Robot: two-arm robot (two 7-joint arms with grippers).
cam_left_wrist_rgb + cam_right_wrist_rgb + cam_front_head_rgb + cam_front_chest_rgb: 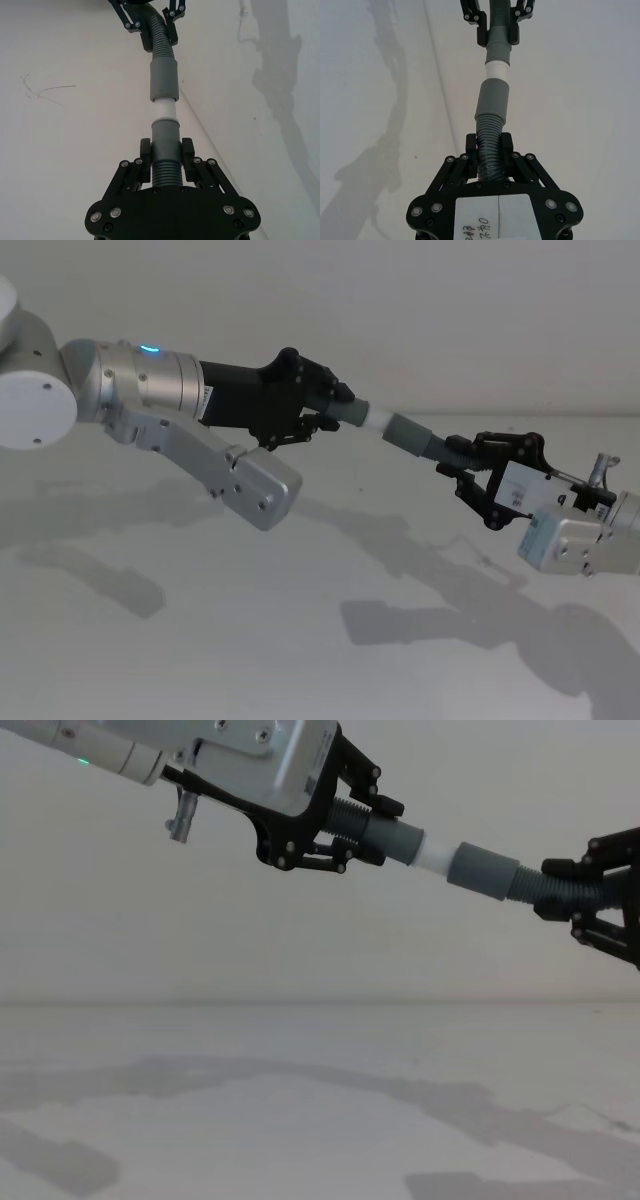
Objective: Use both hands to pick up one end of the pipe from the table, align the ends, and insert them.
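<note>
Table: the plain white table (300,660) lies nearest in the head view, well below both arms and crossed by their grey shadows; neither pipe piece touches it.

Right gripper: the right gripper (470,468) reaches in from the right of the head view, its black linked fingers closed around the ribbed body of the ribbed piece (489,142), just behind that piece's cuff. In the right wrist view the two finger pads (472,146) press on either side of the corrugated section.

Ribbed piece's end: the smooth, wider grey cuff (412,432) points up and to the left, toward the other arm.

Joint: the white tip (163,111) of the short piece (165,137) sits in line with the cuff and appears to have just entered its mouth; a band of white shows between the two grey parts. How deep it has gone I cannot tell, as the cuff hides it.

Left gripper: the left gripper (322,410) holds the short piece higher and farther back, its fingers (145,159) clamped on the piece's ribbed base, with the smooth grey sleeve and white tip sticking out past them.

Line of the pipe: in the chest view both pieces form one straight run sloping down from the left gripper (345,830) to the right gripper (600,910), held in the air in front of the pale wall.
</note>
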